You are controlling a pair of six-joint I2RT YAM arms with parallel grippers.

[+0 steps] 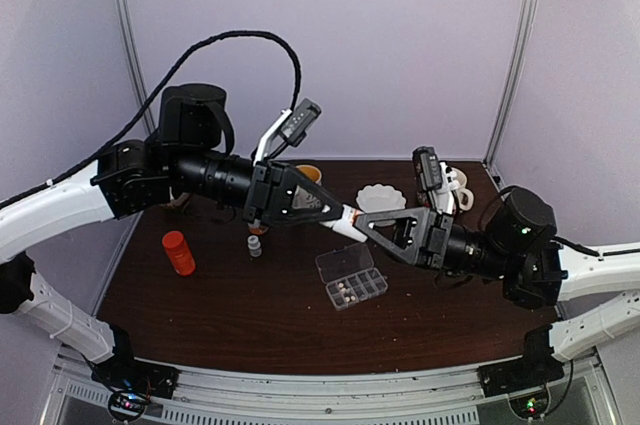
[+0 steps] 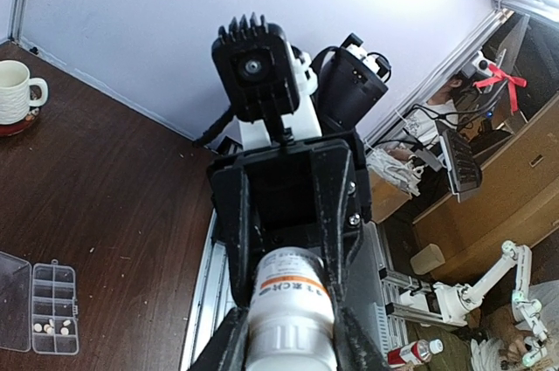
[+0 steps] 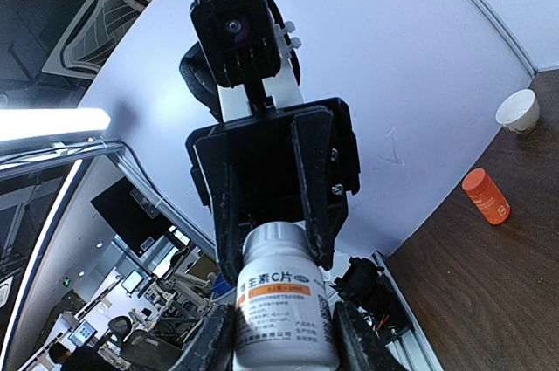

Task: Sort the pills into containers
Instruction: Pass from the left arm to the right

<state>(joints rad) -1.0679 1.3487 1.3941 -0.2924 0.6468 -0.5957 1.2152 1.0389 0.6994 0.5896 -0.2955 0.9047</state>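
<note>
Left jaws are gripping the ribbed cap end of the white bottle (image 3: 284,297). Right jaws are gripping its labelled body from the opposite side. Both pairs are looking seated against it, with the bottle spanning the gap between the two arms, up off the worktop (image 1: 250,315).

Pill box (image 1: 368,278) is lying near the middle of the worktop with its lid flapped open. In the top view it is sitting just in front of the held bottle. Orange bottle (image 1: 179,252) is standing well off to the left. A small white bottle (image 1: 255,245) is standing between it and the box. Pills (image 1: 346,292) are showing only in a few compartments at the box's left end. The rest are looking bare from here.

I'm reading this step as getting the cap off, not pouring yet. Doing it well:
- Right side should be doing nothing but anchoring the body; all the twist should be coming from the left wrist.
- Both wrists should be staying on one axis, or the cap will be binding and the bottle slipping.
- Neck should be sitting level or slightly up at the moment the cap frees, so nothing is spilling outside the box.
- Squeeze on the body should be firm but not crushing.
- Cap should be pulling straight back, clear of the neck, before any tilt toward a bare compartment.
</note>
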